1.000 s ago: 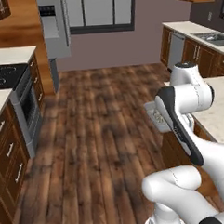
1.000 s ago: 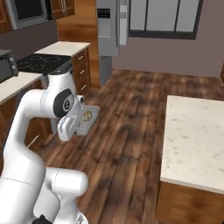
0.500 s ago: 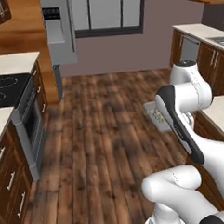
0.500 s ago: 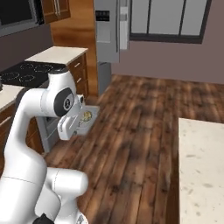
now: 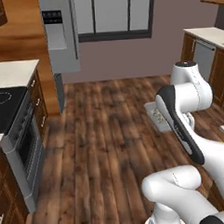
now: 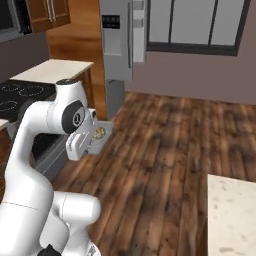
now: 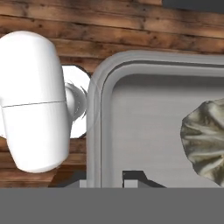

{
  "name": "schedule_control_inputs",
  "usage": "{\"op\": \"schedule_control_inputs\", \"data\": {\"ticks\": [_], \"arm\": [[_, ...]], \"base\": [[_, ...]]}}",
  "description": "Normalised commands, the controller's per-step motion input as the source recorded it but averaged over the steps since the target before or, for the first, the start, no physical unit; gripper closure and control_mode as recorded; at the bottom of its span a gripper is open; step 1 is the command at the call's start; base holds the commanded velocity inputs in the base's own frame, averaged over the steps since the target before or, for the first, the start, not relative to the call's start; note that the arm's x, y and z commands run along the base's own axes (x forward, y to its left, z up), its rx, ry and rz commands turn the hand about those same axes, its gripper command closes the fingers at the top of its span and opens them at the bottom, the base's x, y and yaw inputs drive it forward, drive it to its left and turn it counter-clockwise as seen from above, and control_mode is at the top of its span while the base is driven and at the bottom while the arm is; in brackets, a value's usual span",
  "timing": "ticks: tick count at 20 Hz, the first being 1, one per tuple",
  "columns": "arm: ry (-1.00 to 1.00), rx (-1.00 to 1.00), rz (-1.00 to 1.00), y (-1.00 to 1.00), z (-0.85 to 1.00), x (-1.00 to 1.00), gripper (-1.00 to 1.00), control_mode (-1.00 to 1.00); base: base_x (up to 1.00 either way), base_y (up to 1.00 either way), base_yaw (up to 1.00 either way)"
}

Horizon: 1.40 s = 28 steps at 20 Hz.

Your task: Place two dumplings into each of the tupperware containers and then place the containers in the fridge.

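A dark-framed window (image 5: 112,15) sits in the mauve back wall, and the wooden plank floor (image 5: 106,146) spreads out below it. Left of the window, past a tall wood panel (image 5: 17,49), a pale countertop (image 5: 12,73) runs into a black stovetop (image 5: 4,103) over a steel oven (image 5: 23,151). Right of the window stands a wooden cabinet (image 5: 222,73) with a light top. Nearest on that side is a speckled cream counter (image 6: 232,215).

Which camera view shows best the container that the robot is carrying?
The hand view: the container is seen close, with rim, floor and one dumpling clear. In the right base view it is small, beside the arm, with dumplings inside. In the left base view the arm partly hides it.
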Motion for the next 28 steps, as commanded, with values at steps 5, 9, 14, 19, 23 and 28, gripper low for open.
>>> {"op": "schedule_control_inputs", "data": {"ticks": [5,9,14,19,23,28], "arm": [[0.0,0.0,0.0,0.0,0.0,0.0,1.0,1.0],[0.0,0.0,0.0,0.0,0.0,0.0,1.0,1.0],[0.0,0.0,0.0,0.0,0.0,0.0,1.0,1.0],[0.0,0.0,0.0,0.0,0.0,0.0,1.0,1.0],[0.0,0.0,0.0,0.0,0.0,0.0,1.0,1.0],[0.0,0.0,0.0,0.0,0.0,0.0,1.0,1.0]], "base": [[1.0,-0.34,0.03],[1.0,-0.43,-0.01],[1.0,-0.04,-0.18],[1.0,-0.1,-0.16],[1.0,-0.49,-0.03],[1.0,-0.69,0.0]]}}
